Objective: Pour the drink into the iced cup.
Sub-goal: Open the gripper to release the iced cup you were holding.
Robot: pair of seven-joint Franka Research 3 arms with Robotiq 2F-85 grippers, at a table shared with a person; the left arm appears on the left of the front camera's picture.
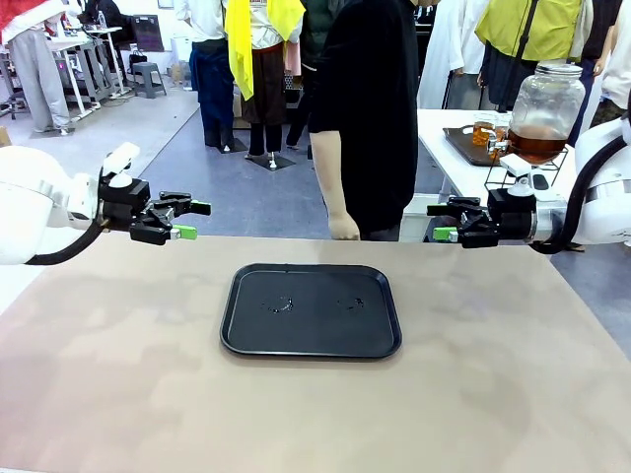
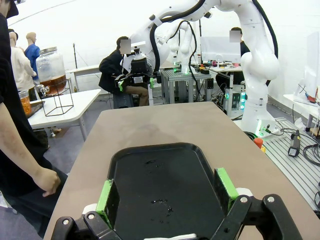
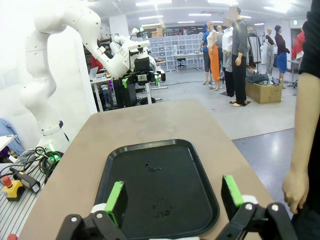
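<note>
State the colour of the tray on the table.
The tray is black with a glossy surface; the front view shows it best.

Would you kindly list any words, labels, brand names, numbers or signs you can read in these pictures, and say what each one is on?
None: no text can be read in any view.
The black tray bears no print, only a few wet marks.
The glass dispenser jar shows no label.
The left end effector and right end effector show no legible marking.
The storage bins far back in the right wrist view are too small to read.
</note>
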